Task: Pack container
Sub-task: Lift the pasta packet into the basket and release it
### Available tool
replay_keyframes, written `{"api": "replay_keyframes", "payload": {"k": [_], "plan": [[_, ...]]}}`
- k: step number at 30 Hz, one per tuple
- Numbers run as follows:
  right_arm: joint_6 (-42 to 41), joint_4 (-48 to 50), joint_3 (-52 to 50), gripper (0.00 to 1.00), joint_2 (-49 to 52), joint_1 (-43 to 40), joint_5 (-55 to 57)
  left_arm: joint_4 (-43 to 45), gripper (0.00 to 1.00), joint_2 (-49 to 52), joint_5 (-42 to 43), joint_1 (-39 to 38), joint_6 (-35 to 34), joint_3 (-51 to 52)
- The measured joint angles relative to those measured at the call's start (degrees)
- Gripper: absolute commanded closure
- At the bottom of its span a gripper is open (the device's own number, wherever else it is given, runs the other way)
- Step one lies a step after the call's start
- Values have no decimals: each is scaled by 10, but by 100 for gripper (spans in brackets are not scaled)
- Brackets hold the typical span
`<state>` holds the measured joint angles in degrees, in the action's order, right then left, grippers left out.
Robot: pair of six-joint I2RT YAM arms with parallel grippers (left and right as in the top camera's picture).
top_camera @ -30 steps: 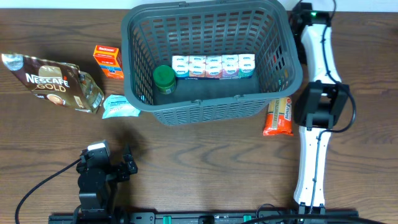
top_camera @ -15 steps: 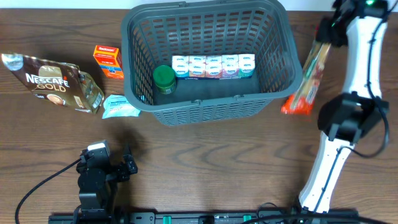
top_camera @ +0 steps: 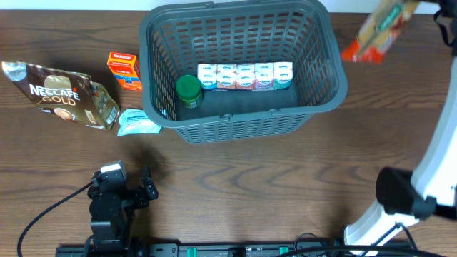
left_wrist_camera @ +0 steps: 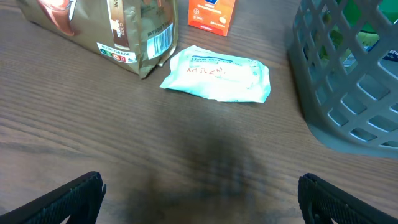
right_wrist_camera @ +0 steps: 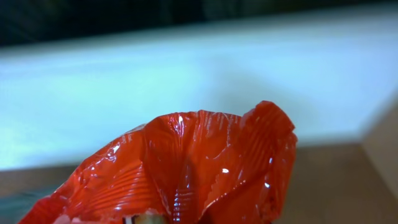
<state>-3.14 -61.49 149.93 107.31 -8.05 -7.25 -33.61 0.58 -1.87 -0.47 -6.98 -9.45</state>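
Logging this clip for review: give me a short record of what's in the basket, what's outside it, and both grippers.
basket: upright, mid-table
inside basket: green-lidded jar; row of small cartons
on table, left of basket: Nescafe Gold bag; orange box; pale blue sachet
right gripper: holds red packet in the air, right of basket
left gripper: open, empty

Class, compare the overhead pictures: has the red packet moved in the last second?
Yes. The packet moved from beside the basket's lower-right corner up to its upper-right corner.
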Motion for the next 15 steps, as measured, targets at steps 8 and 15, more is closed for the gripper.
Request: {"api": "replay_keyframes", "payload": {"k": [8, 15], "plan": [[53, 67, 0, 99, -79, 74, -124, 0, 1, 0, 0, 0, 0, 0], [104, 24, 0, 99, -75, 124, -278, 0, 1, 0, 0, 0, 0, 0]]}}
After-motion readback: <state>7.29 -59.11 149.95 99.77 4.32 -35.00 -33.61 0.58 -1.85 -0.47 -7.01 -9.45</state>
